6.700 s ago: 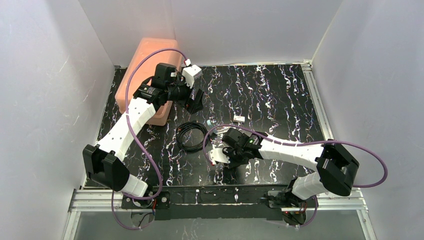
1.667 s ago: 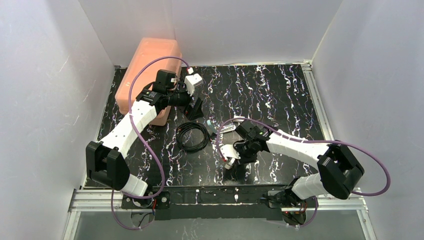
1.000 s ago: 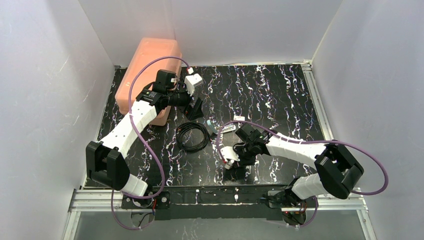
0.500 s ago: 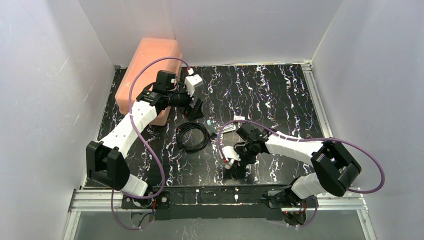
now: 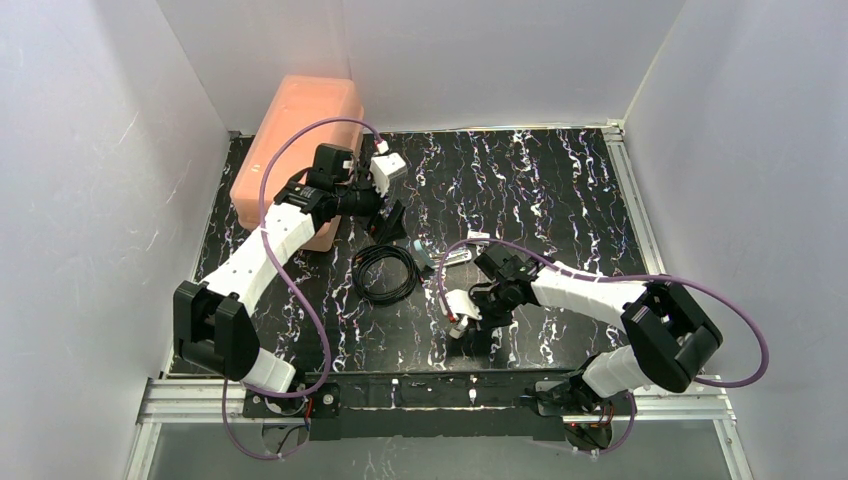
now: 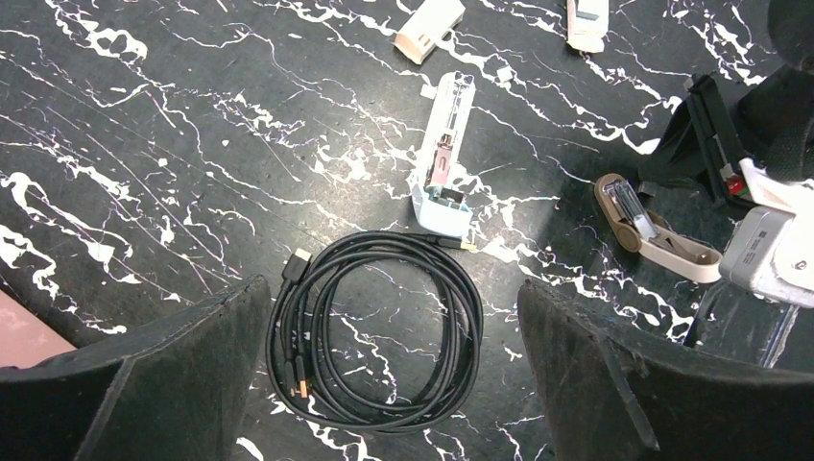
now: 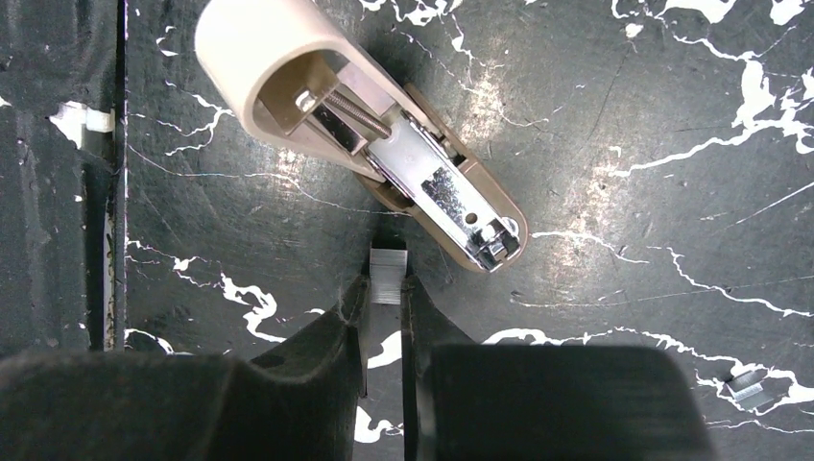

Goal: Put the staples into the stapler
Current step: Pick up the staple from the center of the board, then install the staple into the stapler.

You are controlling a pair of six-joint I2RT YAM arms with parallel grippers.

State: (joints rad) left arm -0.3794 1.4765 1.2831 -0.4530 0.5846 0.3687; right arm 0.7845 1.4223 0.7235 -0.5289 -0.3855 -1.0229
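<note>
Where white walls [image 5: 100,150] enclose it, the black tabletop [image 5: 540,180] bears the stapler [image 6: 443,144].

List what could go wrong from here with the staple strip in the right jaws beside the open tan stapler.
1. The staples sit only at the jaw tips of the right gripper, so the strip could twist or slip out.
2. Nothing steadies the tan stapler; the left gripper hangs open over the cable, so a misaligned push could shove it aside.
</note>
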